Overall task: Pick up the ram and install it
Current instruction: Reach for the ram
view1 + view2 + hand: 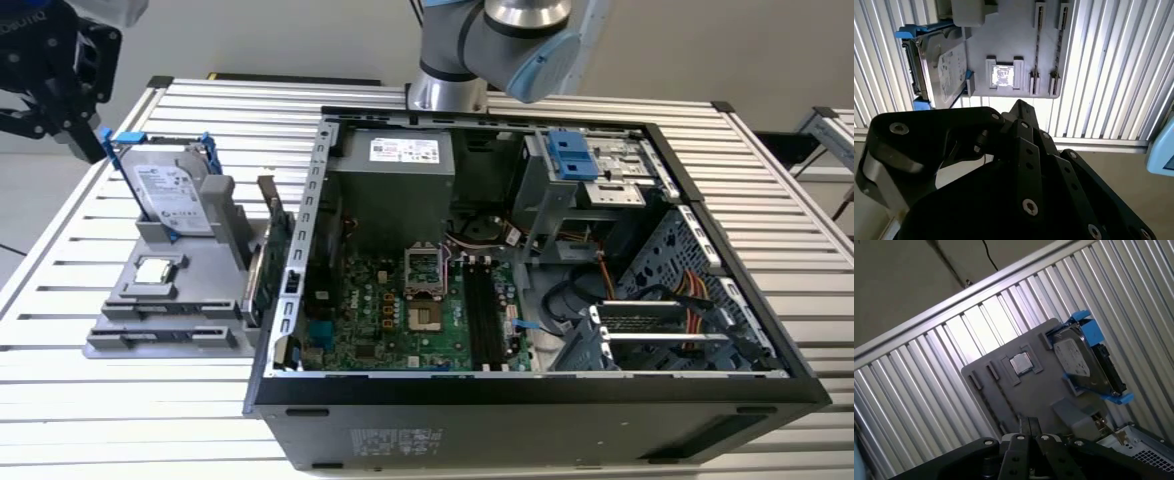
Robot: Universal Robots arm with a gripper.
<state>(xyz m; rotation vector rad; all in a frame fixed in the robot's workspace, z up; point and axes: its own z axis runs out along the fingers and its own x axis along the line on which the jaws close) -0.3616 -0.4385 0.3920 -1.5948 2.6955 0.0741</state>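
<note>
Gripper [54, 122] is up at the exterior view's far left, above the hdd [171, 195]. Grip state: closed, empty. Ram [266, 200] looks to be standing on edge in the grey fixture [167, 335], in the two long slots in front of the chip; not held. White labels on hdd and PSU [400, 165], text unreadable. Both wrist views show the fixture top-down with a chip [1002, 75]. The exterior view shows the mobo [400, 320].

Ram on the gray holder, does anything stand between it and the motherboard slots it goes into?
Yes. In the exterior view the green expansion card and the case's side wall stand between the ram and the motherboard slots.
</note>
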